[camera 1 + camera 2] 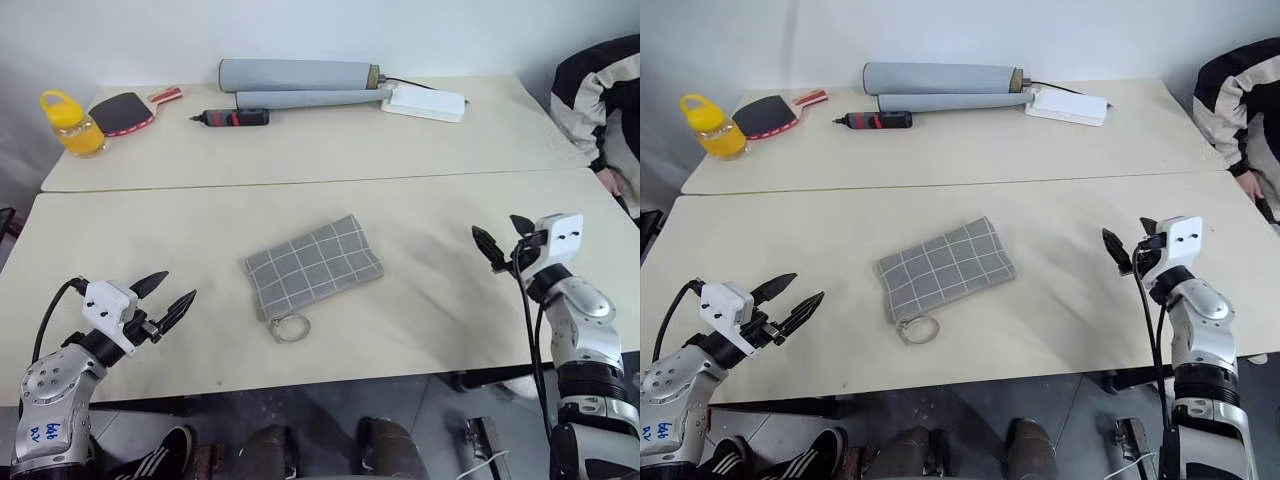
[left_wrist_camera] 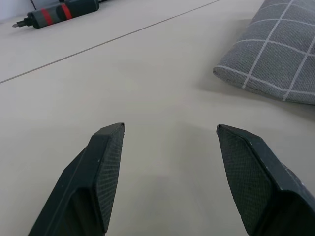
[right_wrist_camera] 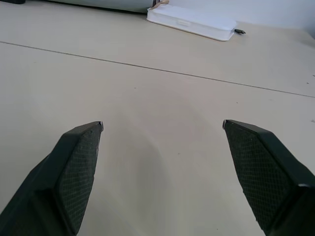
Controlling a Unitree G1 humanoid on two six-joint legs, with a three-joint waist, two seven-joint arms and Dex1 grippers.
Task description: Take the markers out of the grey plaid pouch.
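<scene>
The left gripper (image 1: 167, 296) sat at the lower left of the head view with its two black fingers partly open and nothing between them; the right gripper (image 1: 503, 240) at the right edge was open and likewise empty. Both hung over bare tabletop, well apart from the work, which reads as a ready pose before any reach, one arm on each side so either could hold while the other pulled.

The table (image 1: 430, 300) filled most of the frame, two pale slabs joined by a seam across the middle. Along the top edge lay two long grey rolled tubes (image 1: 297, 75), pushed back out of the working area beside a white box (image 1: 424, 103). The grey plaid pouch (image 1: 312, 266) lay flat and tilted at the centre of the near slab, between the grippers and touching neither. Its mouth looked shut, so the markers were presumably inside, hidden. The metal ring (image 1: 289, 327) trailed from its lower corner toward the robot, probably the handiest thing to pull on.
</scene>
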